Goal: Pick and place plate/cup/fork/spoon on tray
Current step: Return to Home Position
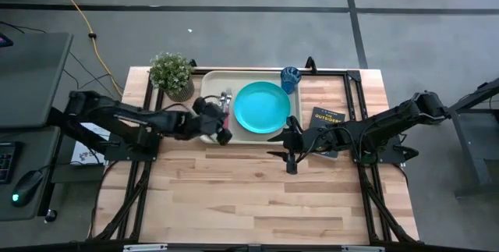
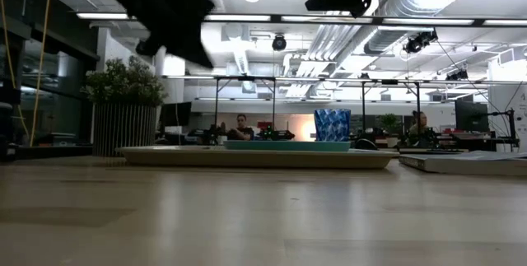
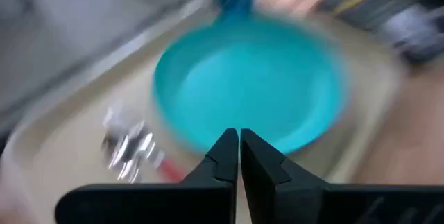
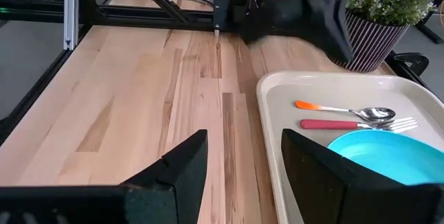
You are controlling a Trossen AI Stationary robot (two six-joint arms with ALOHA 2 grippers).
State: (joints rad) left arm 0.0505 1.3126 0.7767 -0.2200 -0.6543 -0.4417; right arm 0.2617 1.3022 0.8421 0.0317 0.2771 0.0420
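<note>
Pale wood planks form the counter (image 1: 234,197), and both dark arms reach in over it from its two sides. On the far half lies the beige tray (image 1: 214,80), its long side running across. The turquoise plate (image 1: 262,108) sits flat on the tray and fills most of its right half. A potted plant (image 1: 173,75) stands on the counter just beyond the tray's far left corner. A dark book (image 1: 327,117) lies on the counter just right of the tray.

The left jaws hang over the tray's near left corner, pressed together with nothing between them. The right jaws hang over bare counter by the tray's near right corner, spread apart and empty.

The blue cup (image 1: 291,78) stands upright in the tray's far right corner, just beyond the plate. The fork (image 4: 357,124) lies on the tray left of the plate, and the spoon (image 4: 345,109) lies alongside it on the side away from the plate.
</note>
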